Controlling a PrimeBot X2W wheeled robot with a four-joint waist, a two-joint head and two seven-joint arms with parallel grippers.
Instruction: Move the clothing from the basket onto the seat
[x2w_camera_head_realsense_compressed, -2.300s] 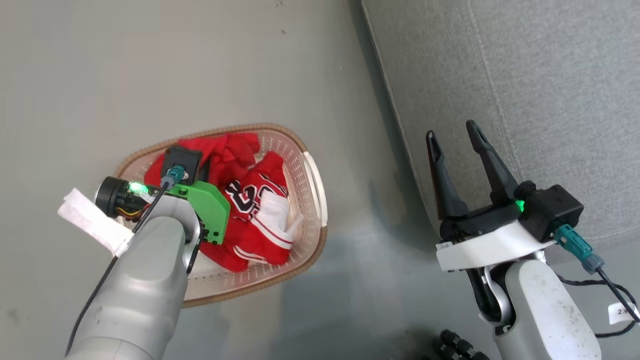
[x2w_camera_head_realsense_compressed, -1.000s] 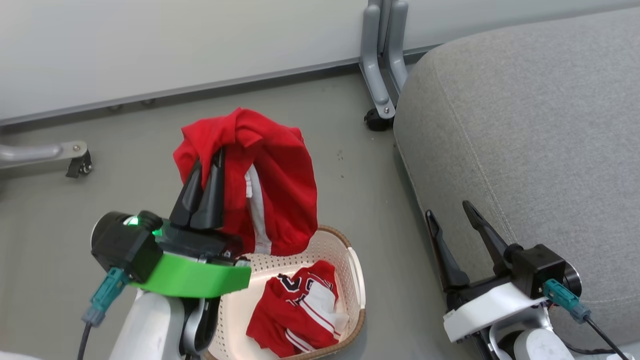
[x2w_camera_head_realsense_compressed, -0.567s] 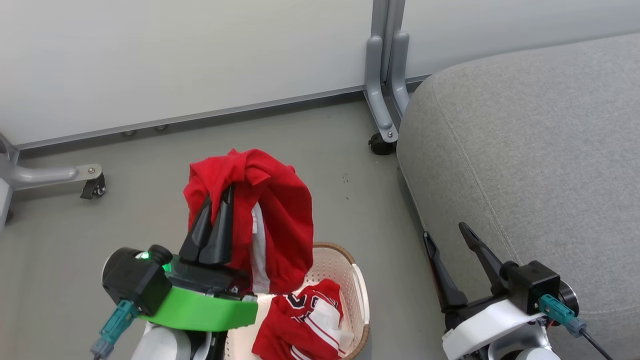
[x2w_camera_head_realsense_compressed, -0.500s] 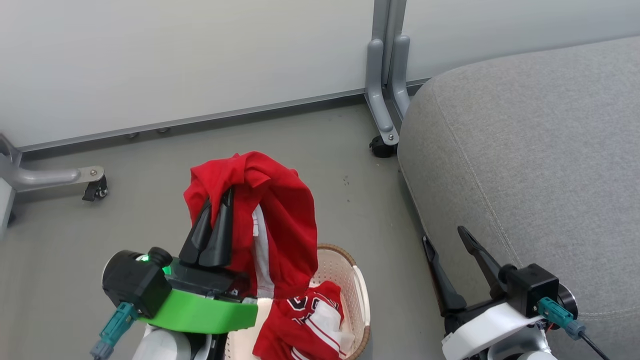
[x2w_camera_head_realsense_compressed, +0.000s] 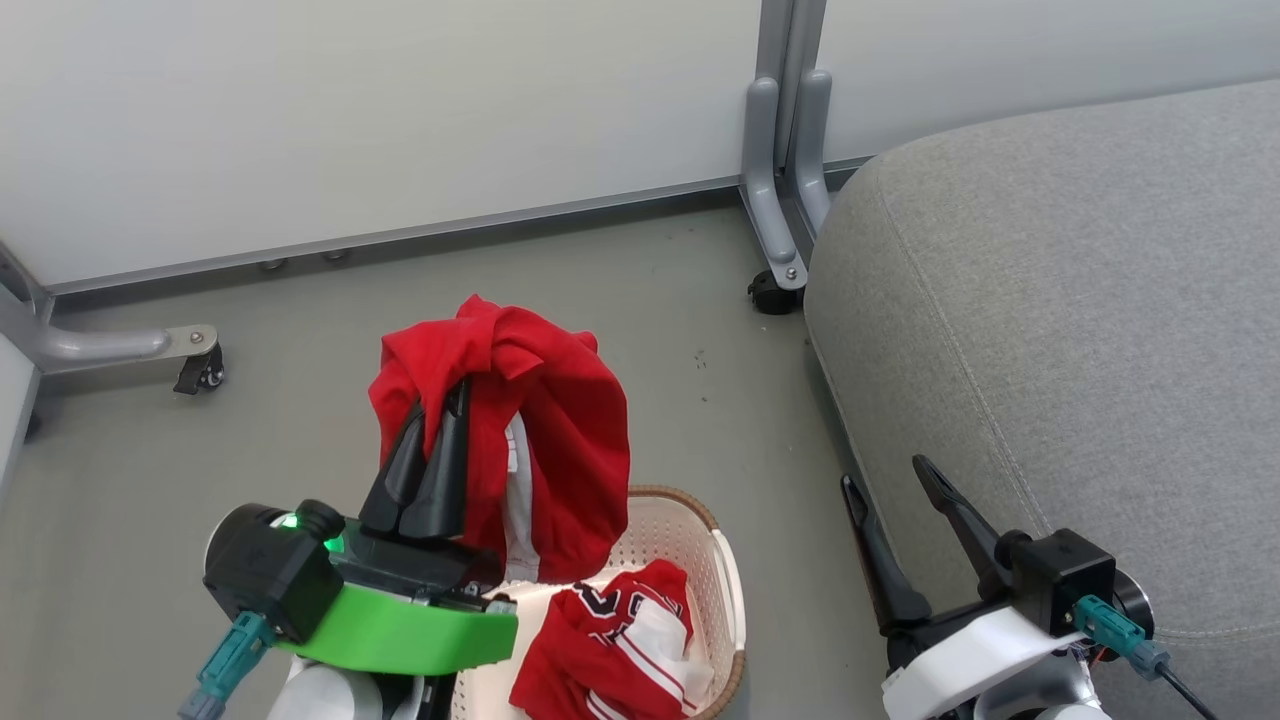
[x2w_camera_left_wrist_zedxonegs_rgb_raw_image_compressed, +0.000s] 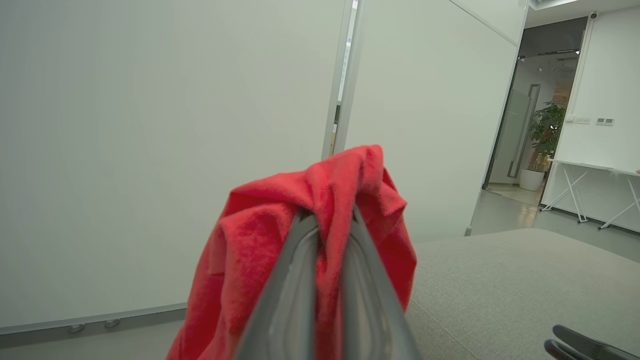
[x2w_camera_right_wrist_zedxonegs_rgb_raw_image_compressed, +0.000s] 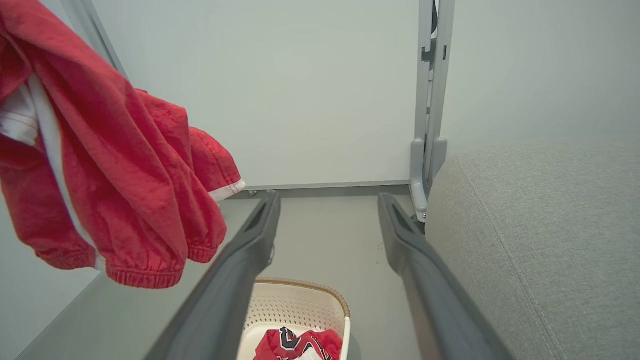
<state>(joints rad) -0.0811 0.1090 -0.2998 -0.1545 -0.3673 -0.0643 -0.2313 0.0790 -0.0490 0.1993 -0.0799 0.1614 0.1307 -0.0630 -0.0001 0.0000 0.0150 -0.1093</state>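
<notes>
— The left gripper (x2w_camera_head_realsense_compressed: 440, 402) is clamped on the red garment (x2w_camera_head_realsense_compressed: 565, 430), hanging above the basket (x2w_camera_head_realsense_compressed: 735, 600); the right gripper (x2w_camera_head_realsense_compressed: 884, 472) gapes empty
— Carry it high (hem dangles) over the grey seat (x2w_camera_head_realsense_compressed: 1050, 300) before letting go; the lettered garment (x2w_camera_head_realsense_compressed: 610, 645) lies in the basket

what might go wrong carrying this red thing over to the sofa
The left gripper pinches only a small fold of the held garment; the rest hangs loose and might slip out mid-swing. The open right gripper stands between it and the seat, so the dangling cloth could catch on it.
</notes>
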